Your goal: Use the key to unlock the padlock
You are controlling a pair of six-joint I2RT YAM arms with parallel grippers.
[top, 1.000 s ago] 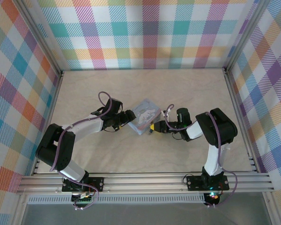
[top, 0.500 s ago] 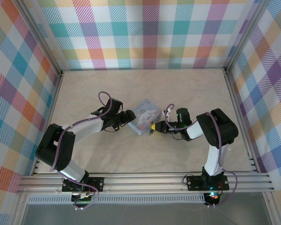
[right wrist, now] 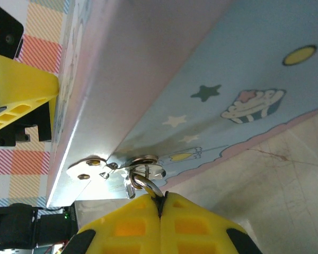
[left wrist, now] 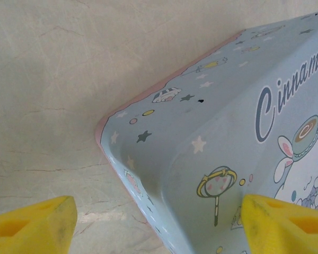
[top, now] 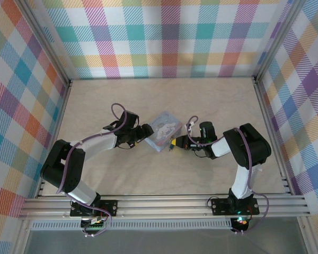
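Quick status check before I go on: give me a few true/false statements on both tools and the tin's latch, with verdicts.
1. The right tool is closed. True; a thin metal loop pokes out between its fingers.
2. The left tool is closed too. False: its fingers stand wide apart, with a corner of the tin in view between them.
3. The metal loop sits at the tin's latch. True.
4. Both tools are at the same side of the tin. False: in the top view they are at opposite sides.
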